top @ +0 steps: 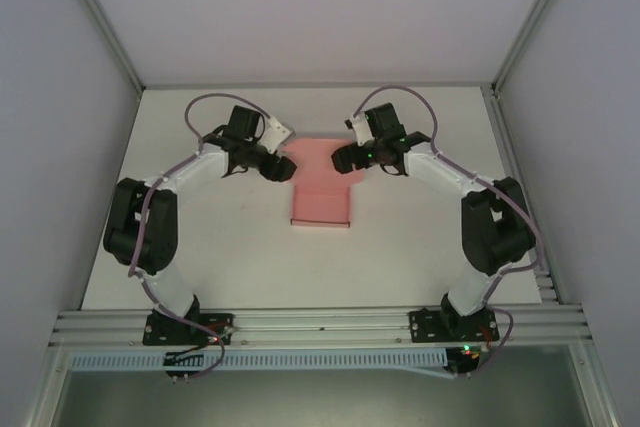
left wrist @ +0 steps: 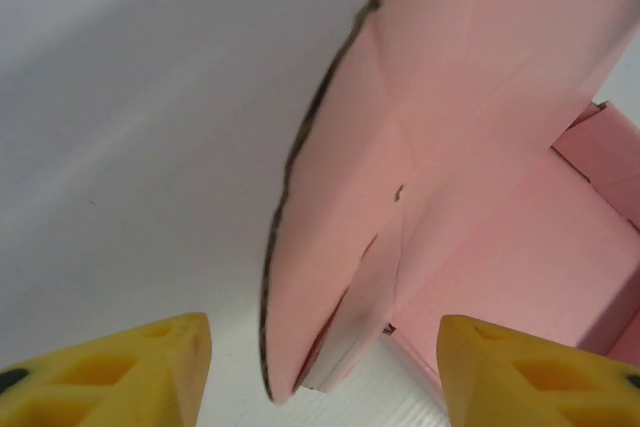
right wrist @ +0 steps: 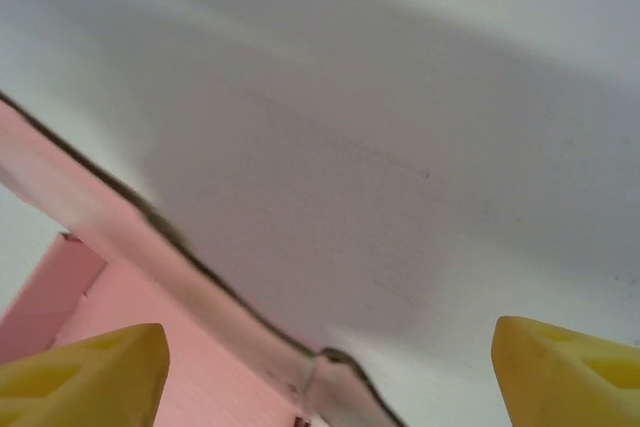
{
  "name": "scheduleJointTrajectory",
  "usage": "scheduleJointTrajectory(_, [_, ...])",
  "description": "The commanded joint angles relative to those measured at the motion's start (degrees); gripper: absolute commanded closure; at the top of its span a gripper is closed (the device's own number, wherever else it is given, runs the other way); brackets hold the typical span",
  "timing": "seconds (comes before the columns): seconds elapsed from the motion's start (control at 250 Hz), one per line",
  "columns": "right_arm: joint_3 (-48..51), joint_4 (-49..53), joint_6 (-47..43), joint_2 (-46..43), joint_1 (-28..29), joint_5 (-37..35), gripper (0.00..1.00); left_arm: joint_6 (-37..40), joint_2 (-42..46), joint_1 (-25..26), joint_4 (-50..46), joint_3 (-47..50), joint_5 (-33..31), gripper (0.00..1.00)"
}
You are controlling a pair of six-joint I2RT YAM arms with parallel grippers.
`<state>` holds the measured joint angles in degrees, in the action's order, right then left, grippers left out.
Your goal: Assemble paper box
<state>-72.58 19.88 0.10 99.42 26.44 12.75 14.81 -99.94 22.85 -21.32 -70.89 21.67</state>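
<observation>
Paper box (top: 320, 192) only part-folded on the bench (top: 200, 247) — most folding seemingly remains; left tool (top: 284, 169) at its 10 o'clock, right tool (top: 342, 159) at 2 — both spread, empty.

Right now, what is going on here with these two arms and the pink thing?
Two robot arms are working on a pink thin-card box sheet lying on the white table. The left tool and the right tool sit at the sheet's far end, one on each side, both open. A rounded flap stands raised between the left tool's fingers, which do not touch it. The box is not yet formed.
</observation>
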Motion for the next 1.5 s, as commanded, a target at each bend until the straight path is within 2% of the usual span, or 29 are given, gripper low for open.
scheduleJointTrajectory(0.0, [-3.33,5.33,-2.02,1.08,-0.38,1.90,0.22,1.79,-0.17,-0.44,-1.73,-2.33,2.54,0.54])
scheduleJointTrajectory(0.044, [-3.69,6.43,-2.10,1.17,-0.42,2.30,0.25,1.72,0.22,-0.44,-1.33,-2.04,2.77,0.63])
scheduleJointTrajectory(0.164, [-3.55,7.18,-1.33,0.45,-0.43,2.11,0.27,1.57,1.48,-0.48,-0.38,-1.33,3.67,0.71])
scheduleJointTrajectory(0.216, [-3.42,7.23,-1.05,0.12,-0.43,1.88,0.29,1.64,1.81,-0.44,-0.01,-1.13,3.95,0.79])
scheduleJointTrajectory(0.264, [-3.37,7.66,-0.77,-0.18,-0.43,1.48,0.30,1.58,1.98,-0.44,-0.09,-0.86,3.96,0.82])
scheduleJointTrajectory(0.367, [-3.27,8.96,-0.14,-0.68,-0.47,1.22,0.35,1.09,2.36,-0.38,0.20,-0.42,3.91,1.00])
scheduleJointTrajectory(0.499, [-2.45,10.08,0.12,-2.03,-0.43,-0.21,0.36,0.24,3.55,-0.44,1.48,0.92,3.92,1.00])
scheduleJointTrajectory(0.663, [-1.79,10.47,0.51,-3.34,-0.44,-0.65,0.49,-1.02,5.76,-0.48,3.29,3.02,3.91,1.00])
scheduleJointTrajectory(0.855, [-1.01,10.20,2.25,-4.17,-0.36,0.60,0.80,-3.33,7.66,-0.43,4.87,5.08,3.60,1.00])
scheduleJointTrajectory(0.978, [-0.21,8.51,5.31,-4.62,0.30,-0.38,0.99,-9.10,8.79,-0.05,7.36,6.21,0.54,1.00])
scheduleJointTrajectory(1.062, [0.11,5.19,9.75,-5.23,1.93,-3.51,1.00,-14.86,9.32,1.40,9.26,6.11,-5.24,1.00])
scheduleJointTrajectory(1.25, [-3.57,0.20,16.29,-4.34,8.82,-15.81,1.00,-24.11,7.63,6.57,10.13,3.36,-22.21,1.00])
scheduleJointTrajectory(1.382, [-4.86,-4.54,22.83,-2.05,10.64,-21.26,1.00,-26.93,6.06,9.40,17.55,4.41,-28.22,1.00])
scheduleJointTrajectory(1.493, [-4.42,-9.71,27.65,0.17,11.47,-25.14,1.00,-30.18,4.44,9.72,22.61,4.73,-26.44,1.00])
